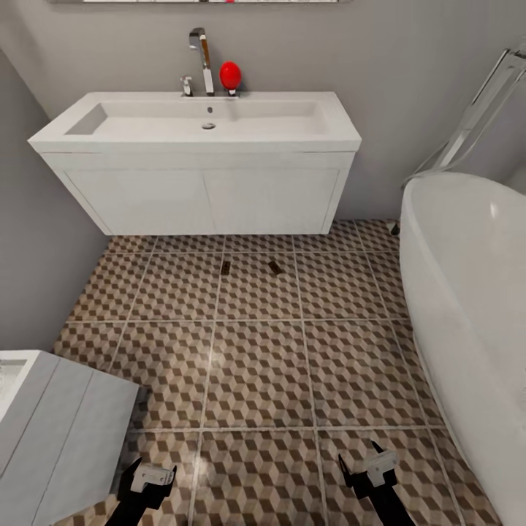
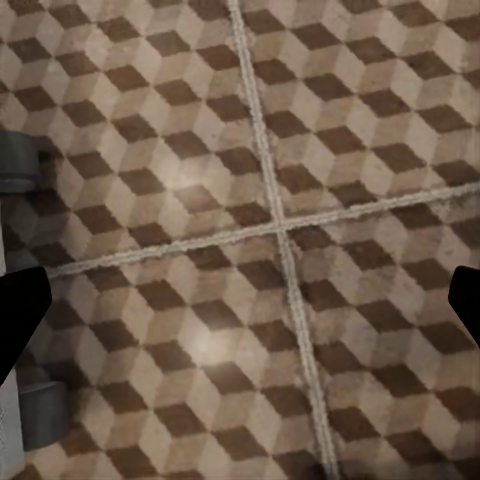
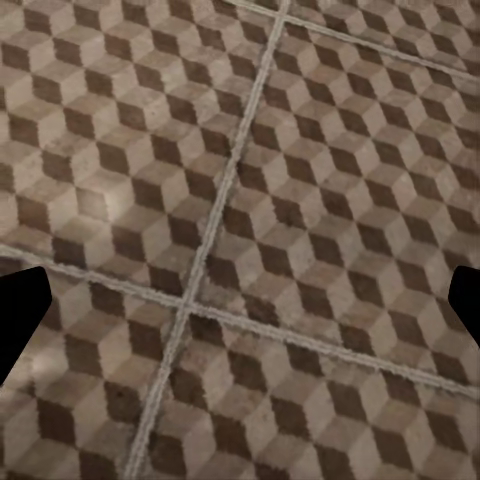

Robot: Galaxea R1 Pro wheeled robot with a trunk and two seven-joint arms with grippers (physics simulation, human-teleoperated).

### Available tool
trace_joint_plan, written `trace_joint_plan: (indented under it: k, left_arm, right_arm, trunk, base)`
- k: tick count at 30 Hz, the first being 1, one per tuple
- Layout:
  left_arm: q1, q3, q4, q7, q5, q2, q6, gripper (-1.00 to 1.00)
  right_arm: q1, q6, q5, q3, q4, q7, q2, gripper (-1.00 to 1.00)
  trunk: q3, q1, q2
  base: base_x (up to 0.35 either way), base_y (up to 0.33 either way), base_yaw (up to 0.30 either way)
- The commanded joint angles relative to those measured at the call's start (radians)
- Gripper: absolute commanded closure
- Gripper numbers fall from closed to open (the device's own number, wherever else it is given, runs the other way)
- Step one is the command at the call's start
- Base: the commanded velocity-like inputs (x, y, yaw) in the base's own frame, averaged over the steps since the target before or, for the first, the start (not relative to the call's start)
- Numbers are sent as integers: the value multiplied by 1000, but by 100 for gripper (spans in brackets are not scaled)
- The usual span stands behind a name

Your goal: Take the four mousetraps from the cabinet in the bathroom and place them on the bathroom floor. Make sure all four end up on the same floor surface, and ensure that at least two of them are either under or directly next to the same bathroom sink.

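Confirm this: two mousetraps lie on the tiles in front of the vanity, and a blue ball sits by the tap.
Not quite. The ball by the tap is red, as the head view shows. Two mousetraps do lie on the tiles before the vanity.

the left gripper (image 1: 148,476) sat at seven o'clock, fingers spread wide. the right gripper (image 1: 367,467) sat at five o'clock, likewise spread and empty.
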Motion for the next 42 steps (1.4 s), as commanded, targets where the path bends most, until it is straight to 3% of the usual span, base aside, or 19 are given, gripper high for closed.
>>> trace_joint_plan:
  k: [1,42]
  left_arm:
    - [-1,-8,3,-2,9,-1,-5,-100]
    - [-1,-8,3,-2,9,-7,-4,-100]
  right_arm:
    - [0,-1,9,3,0,-11,0,-100]
    - [0,-1,9,3,0,-11,-2,-100]
  trunk:
    - [3,-4,7]
    - [131,-161,294]
  base:
    - [0,0,0]
    - [0,0,0]
